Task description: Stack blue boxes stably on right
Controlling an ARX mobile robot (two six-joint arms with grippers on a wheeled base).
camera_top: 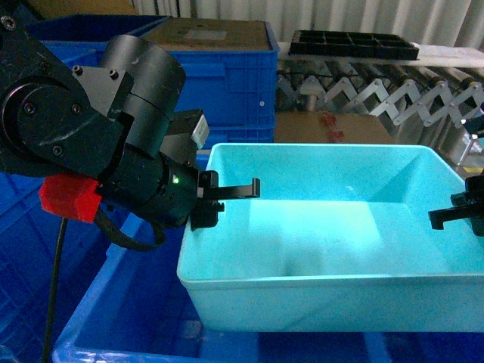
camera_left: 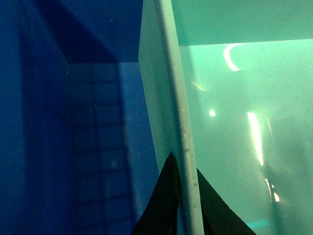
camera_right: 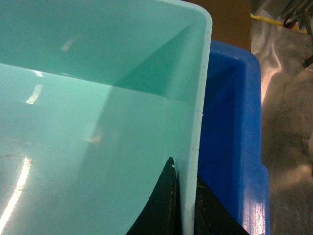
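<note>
Turquoise tub (camera_top: 340, 234) sits inside the larger royal-blue tub (camera_top: 128, 302), whether seated or still hanging I cannot tell. In the head view the blue floor shows to the turquoise tub's left and the blue rim runs below its front wall.

Left gripper (camera_top: 227, 198) is at the turquoise tub's left short wall. The left wrist view shows one dark finger (camera_left: 156, 205) on each side of the pale rim (camera_left: 181, 122), jaws narrowed to about wall thickness and clamped on it.

Right gripper (camera_top: 463, 213) is at the opposite short wall. The right wrist view shows the same arrangement: fingers (camera_right: 159, 205) on both sides of the wall, closed onto it, with the royal-blue tub's wall and lip just outside.

Handling judgement: the turquoise tub is empty, thin-walled moulded plastic, so probably light. The walls look glossy and smooth, so likely slippery under a pinch. The long walls would probably flex; the rolled lip looks like the stiffest part. Best hold is the rim at mid-span of each short wall, both ends level so the tapered sides do not wedge askew.

Behind the turquoise tub stand ribbed blue crates (camera_top: 227, 83), a cardboard box (camera_top: 333, 125) and a roller conveyor (camera_top: 378, 94).
</note>
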